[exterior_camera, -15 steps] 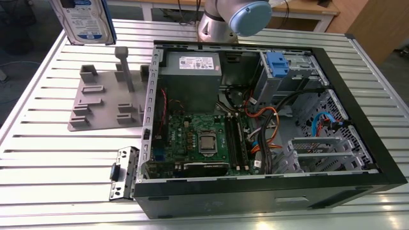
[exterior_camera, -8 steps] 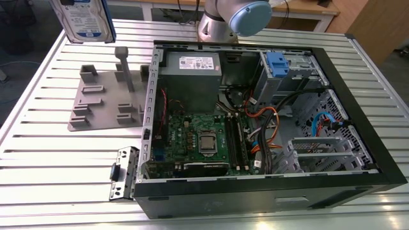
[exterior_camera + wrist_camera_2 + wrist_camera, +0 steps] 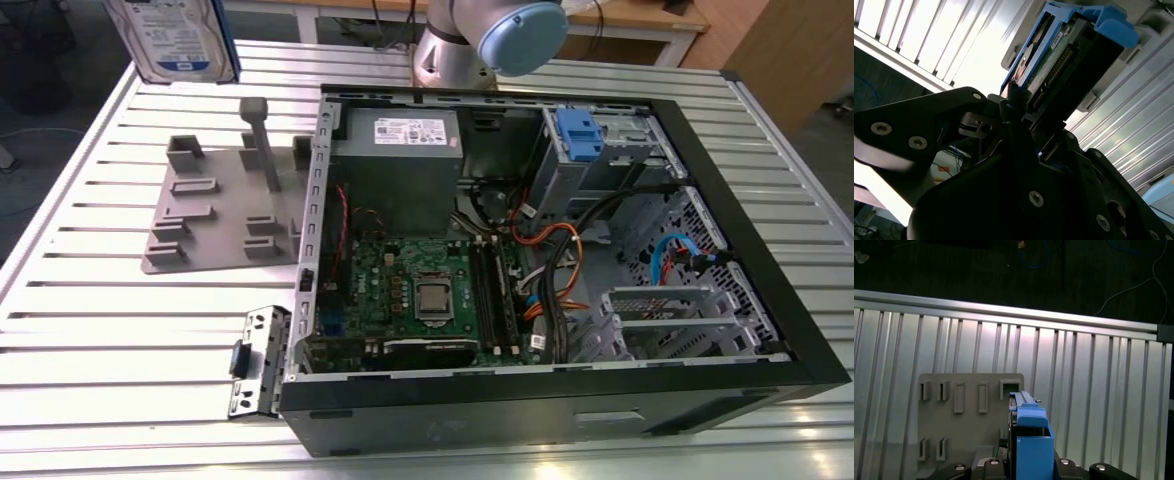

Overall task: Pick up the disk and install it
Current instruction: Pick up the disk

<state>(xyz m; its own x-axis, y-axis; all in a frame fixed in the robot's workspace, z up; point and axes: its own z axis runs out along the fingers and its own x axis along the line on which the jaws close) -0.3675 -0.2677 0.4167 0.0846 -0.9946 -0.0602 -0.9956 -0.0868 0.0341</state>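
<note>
The disk (image 3: 174, 38), a silver drive with a white-and-blue label in a blue carrier frame, hangs upright in the air over the table's far corner at the exterior view's left, beyond the grey holder plate (image 3: 220, 215). In the second wrist view my gripper (image 3: 1026, 117) is shut on the disk (image 3: 1064, 60), its black fingers clamped on the drive's end. The first wrist view shows the disk (image 3: 1029, 440) edge-on, lifted above the holder plate (image 3: 969, 410). The open computer case (image 3: 747, 300) lies to the exterior view's right.
Inside the case are a grey power supply (image 3: 400, 150), the green motherboard (image 3: 414, 295) and a drive bay with a blue latch (image 3: 577, 130). A silver-grey bracket (image 3: 254, 360) lies beside the case. The arm's base (image 3: 461, 55) stands behind the case on the slatted table (image 3: 120, 340).
</note>
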